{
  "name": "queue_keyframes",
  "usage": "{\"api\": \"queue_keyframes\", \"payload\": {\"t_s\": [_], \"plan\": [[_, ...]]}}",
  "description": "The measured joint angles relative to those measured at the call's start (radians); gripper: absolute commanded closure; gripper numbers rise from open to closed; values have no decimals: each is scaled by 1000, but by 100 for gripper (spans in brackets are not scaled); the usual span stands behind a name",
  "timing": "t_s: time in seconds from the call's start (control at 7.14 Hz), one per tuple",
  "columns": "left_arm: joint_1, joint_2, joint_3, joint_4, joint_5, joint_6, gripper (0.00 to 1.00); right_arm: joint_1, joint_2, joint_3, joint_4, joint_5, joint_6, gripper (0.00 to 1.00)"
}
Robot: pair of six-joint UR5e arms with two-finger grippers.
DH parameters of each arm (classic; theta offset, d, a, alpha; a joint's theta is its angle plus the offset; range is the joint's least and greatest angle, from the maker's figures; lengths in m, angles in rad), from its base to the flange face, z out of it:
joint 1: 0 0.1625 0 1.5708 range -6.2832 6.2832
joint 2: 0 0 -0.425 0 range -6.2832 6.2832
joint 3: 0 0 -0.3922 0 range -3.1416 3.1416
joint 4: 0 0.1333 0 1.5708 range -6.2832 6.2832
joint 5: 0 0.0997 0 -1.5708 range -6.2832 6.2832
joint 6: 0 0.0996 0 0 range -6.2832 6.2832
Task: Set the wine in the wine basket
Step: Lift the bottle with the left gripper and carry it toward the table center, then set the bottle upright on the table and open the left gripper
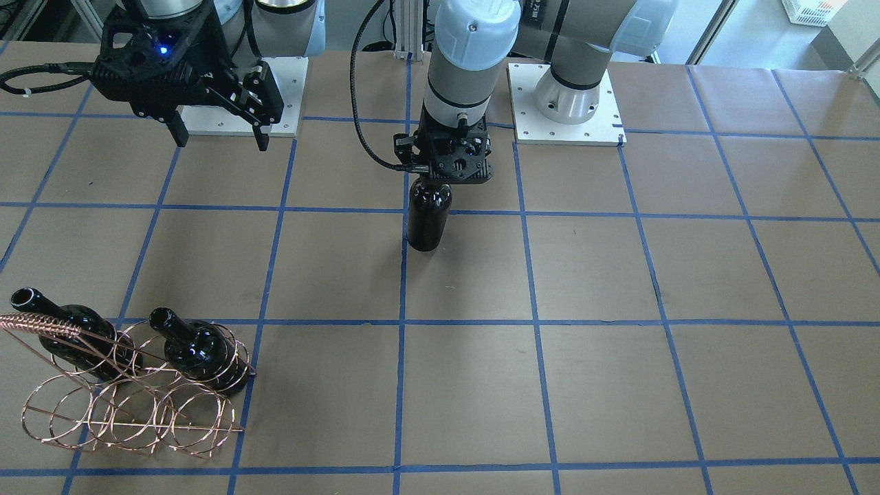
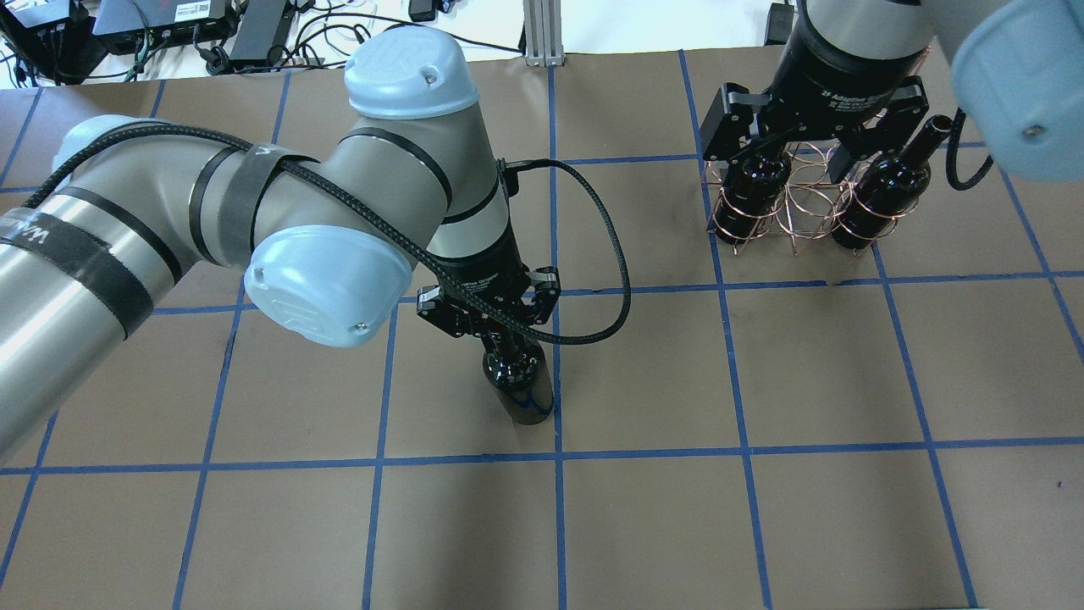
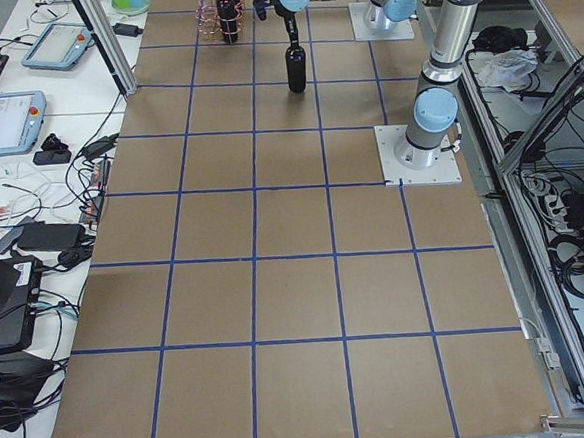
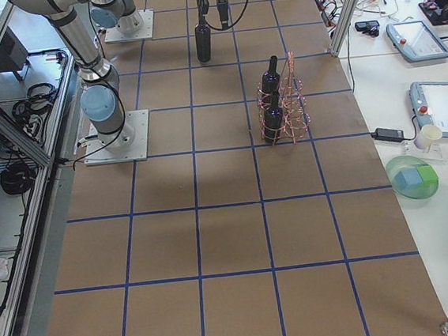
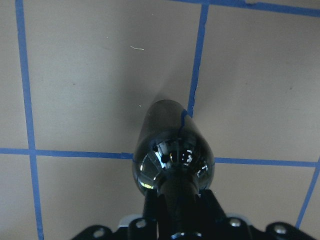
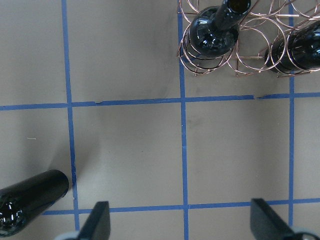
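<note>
Read across the overhead view, the task looks about two-thirds done: the last bottle is gripped but not yet carried over. At centre-left of the table (image 2: 254, 525), the left gripper (image 2: 506, 343) is clamped on the neck of the bottle (image 2: 521, 390). The bottle is upright over a blue tape (image 2: 745, 445) crossing, well apart from the basket (image 2: 796, 203); I cannot tell whether its base touches the paper. It is glossy, near-black glass with no label and rounded shoulders that catch the lights. Its short neck is hidden in the fingers. It looks smooth and probably slippery, so the hold on the neck matters. Further right, the right gripper (image 2: 809, 140) is held high with its fingers spread wide and nothing between them. It overlaps the basket here, though the front view shows it apart. The basket, made of copper wire rings, already holds two bottles (image 2: 749, 191) with necks tilted up, and other rings are free. What is left, as I judge it, is to carry the bottle across, tip it and slide it into a free ring.
</note>
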Motion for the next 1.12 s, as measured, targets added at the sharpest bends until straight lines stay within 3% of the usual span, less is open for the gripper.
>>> {"api": "queue_keyframes", "payload": {"t_s": [0.7,0.84,0.98,1.12], "plan": [[-8,-5,-9,-7,2,-3,100,0,-3,9,-9,-2,2,0],[-8,-6,-8,-9,2,-7,57,0,-1,9,-9,-2,4,0],[-8,-5,-8,-10,0,-13,27,0,0,9,-10,-4,5,0],[-8,-4,-7,-11,0,-16,19,0,0,9,-10,-5,4,0]]}}
